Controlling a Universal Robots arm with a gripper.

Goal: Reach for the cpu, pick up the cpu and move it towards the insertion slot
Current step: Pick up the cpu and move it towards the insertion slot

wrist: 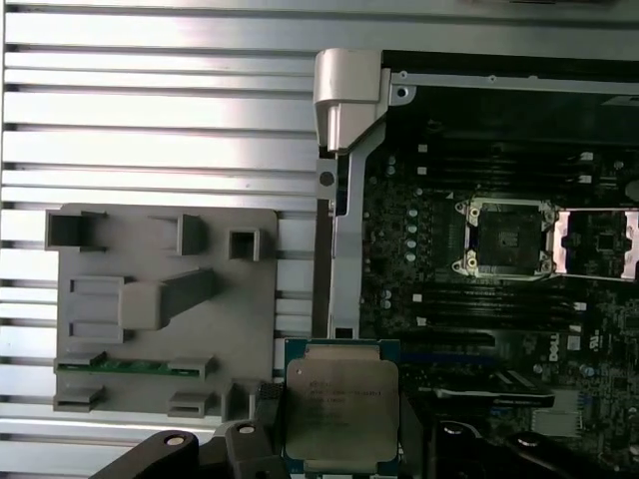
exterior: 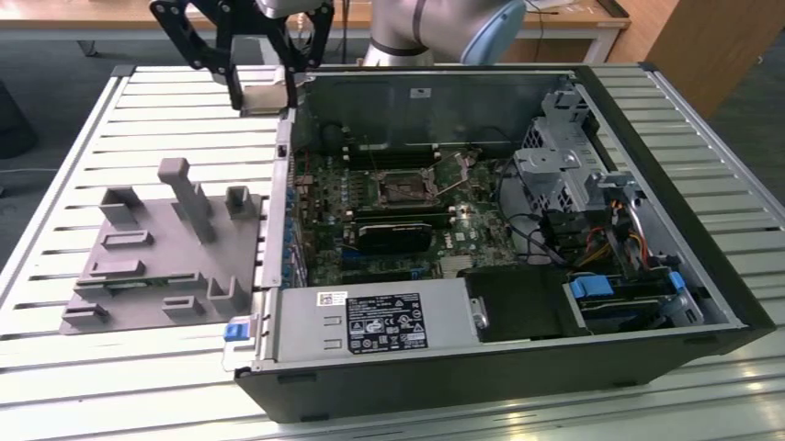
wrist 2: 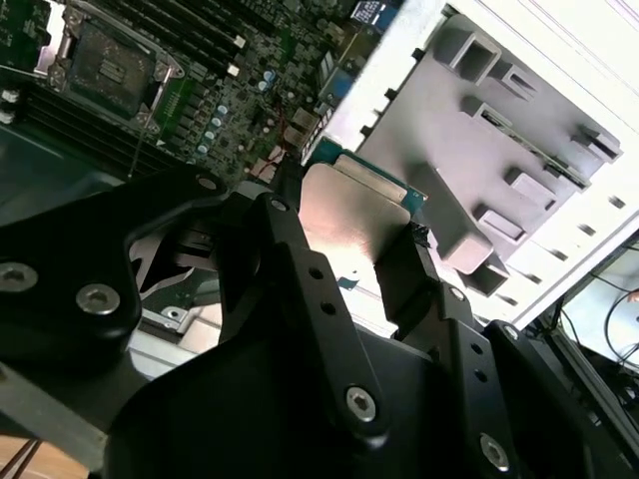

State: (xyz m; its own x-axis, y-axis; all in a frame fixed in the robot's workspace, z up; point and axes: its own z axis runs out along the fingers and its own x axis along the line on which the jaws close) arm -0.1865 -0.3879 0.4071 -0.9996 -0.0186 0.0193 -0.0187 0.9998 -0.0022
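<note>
1. Chip in hand: the end effector (wrist: 339,439) is clamped on the cpu (wrist: 341,411), one black finger (wrist 2: 414,274) on each side edge, with the shiny silver top showing in both wrist views.
2. In the exterior view the end effector (exterior: 264,87) hangs up high, above the back corner of the computer case (exterior: 516,367), at the side where the grey plate with posts (exterior: 160,257) lies on the slatted desk (exterior: 73,386).
3. The insertion slot (wrist: 504,239) sits well apart from the cpu, on the green board inside the case (its lid looks flipped open).
4. I think good carrying means keeping the chip flat, going slowly, and staying high above the case wall (wrist: 344,249) so nothing bumps.
</note>
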